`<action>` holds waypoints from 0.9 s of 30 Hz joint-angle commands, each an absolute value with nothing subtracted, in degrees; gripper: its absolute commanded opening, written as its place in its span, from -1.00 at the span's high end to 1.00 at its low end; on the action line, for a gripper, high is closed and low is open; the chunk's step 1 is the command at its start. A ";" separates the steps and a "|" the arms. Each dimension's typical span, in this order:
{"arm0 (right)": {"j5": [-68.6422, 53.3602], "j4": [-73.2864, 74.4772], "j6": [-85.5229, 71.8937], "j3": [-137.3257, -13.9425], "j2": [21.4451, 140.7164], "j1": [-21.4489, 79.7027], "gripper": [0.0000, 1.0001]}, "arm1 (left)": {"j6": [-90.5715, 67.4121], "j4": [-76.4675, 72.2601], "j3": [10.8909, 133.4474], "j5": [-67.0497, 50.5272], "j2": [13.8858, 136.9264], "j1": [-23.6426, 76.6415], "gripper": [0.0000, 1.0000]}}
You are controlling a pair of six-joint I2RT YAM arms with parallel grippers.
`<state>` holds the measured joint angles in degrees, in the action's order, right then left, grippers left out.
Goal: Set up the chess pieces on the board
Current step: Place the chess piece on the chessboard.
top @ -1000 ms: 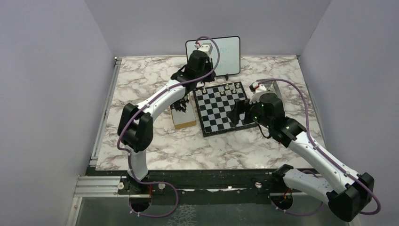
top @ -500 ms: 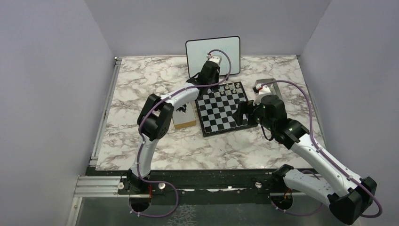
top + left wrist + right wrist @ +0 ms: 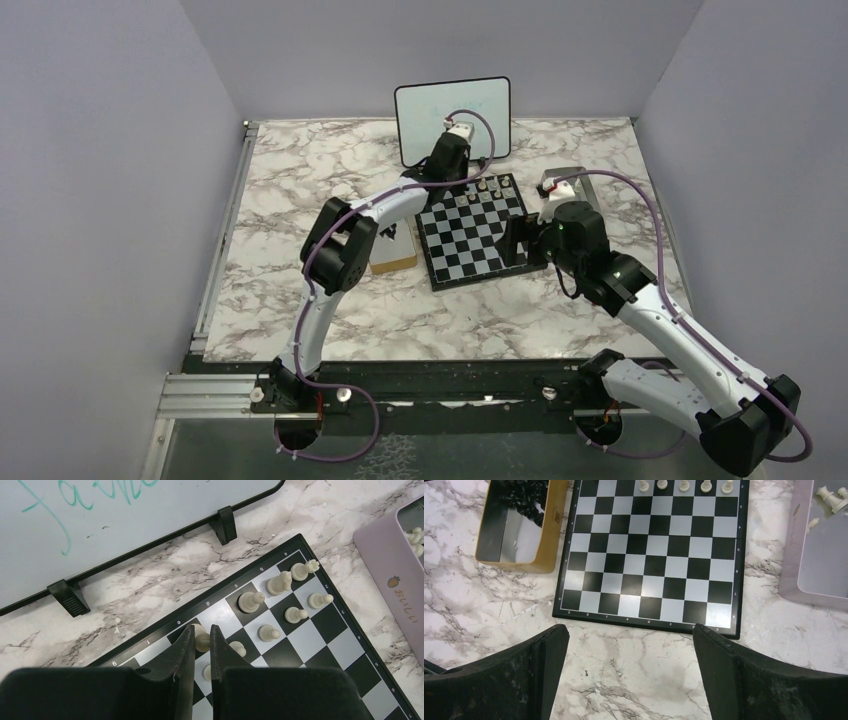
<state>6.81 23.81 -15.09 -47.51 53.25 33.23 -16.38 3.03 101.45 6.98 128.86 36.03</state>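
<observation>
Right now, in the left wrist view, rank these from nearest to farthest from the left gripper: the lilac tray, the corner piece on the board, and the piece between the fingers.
1. The chess piece, clamped between the fingers of the left gripper.
2. The corner piece, up and to the right, at the board's far right corner.
3. The lilac tray, off the board at the right edge.

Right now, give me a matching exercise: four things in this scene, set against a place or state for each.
Things:
1. left gripper
2. right gripper
3. black pieces
4. whiteboard

Places or states:
a. in the tan box
b. behind the board
c. open wide
d. shut on a white piece

Pairs: 1-d, 2-c, 3-a, 4-b.
</observation>
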 commanded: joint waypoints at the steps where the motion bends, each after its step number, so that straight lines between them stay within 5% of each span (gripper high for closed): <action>1: 8.53 23.64 -13.98 -48.38 53.36 33.49 -1.00 | -15.01 1.11 103.18 8.17 129.95 36.63 0.80; 27: 8.46 22.69 -13.10 -47.96 53.77 33.49 -1.00 | -16.49 3.16 103.10 7.21 130.52 36.65 0.78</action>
<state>7.18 23.75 -13.45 -47.51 53.87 33.23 -15.59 2.81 101.47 6.98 129.56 36.16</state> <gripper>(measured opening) 0.998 0.138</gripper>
